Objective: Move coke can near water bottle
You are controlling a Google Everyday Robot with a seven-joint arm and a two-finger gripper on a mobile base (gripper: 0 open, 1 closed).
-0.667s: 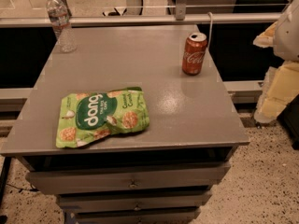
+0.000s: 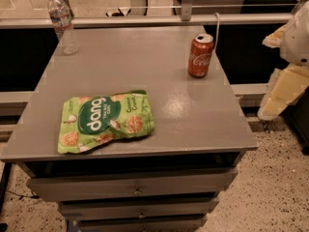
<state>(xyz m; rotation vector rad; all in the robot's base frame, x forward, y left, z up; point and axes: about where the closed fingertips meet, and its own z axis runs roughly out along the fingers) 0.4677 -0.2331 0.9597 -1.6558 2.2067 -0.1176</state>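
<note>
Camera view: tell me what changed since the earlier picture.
Nothing visibly moved, and nothing was grasped or released. The coke can stands at the right rear of the table, the water bottle at the left rear corner, the snack bag in front. The gripper hangs beyond the right edge.

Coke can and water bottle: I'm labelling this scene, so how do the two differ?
The coke can is short, opaque and red-orange; the water bottle is taller, clear and white-capped. The can stands near the right edge of the table, the bottle at its far left corner. Both stand upright, untouched; the gripper is off the table's right side.
</note>
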